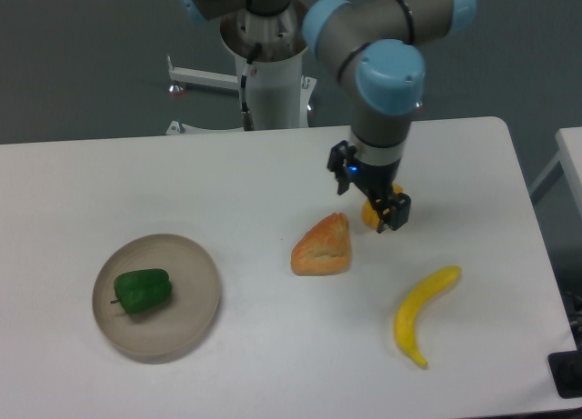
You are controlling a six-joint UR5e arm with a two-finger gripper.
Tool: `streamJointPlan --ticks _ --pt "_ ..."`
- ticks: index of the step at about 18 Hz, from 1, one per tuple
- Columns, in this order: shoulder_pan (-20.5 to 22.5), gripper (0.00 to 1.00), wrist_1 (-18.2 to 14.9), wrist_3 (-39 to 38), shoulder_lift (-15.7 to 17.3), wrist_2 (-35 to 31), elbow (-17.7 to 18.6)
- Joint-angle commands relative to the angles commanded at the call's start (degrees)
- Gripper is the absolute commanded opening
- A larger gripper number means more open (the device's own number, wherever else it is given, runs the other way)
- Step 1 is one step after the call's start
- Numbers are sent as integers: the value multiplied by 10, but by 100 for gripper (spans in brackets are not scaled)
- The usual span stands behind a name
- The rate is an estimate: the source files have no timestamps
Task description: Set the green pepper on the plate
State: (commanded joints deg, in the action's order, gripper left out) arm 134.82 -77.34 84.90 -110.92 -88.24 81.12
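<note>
The green pepper (142,291) lies on its side in the left half of the round beige plate (195,301), at the table's front left. Nothing touches it. My gripper (391,212) hangs far to the right, above the table's middle right, directly in front of the yellow-orange pepper (368,215). Most of that pepper is hidden behind the fingers. The jaws look open and hold nothing.
An orange wedge of bread (321,246) lies just left of the gripper. A yellow banana (423,312) lies toward the front right. The arm's base column (268,74) stands behind the table's back edge.
</note>
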Motion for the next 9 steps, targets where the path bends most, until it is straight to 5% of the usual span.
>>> streamJointPlan --ticks 9 --pt "-4 100 -4 0 -18 -25 4"
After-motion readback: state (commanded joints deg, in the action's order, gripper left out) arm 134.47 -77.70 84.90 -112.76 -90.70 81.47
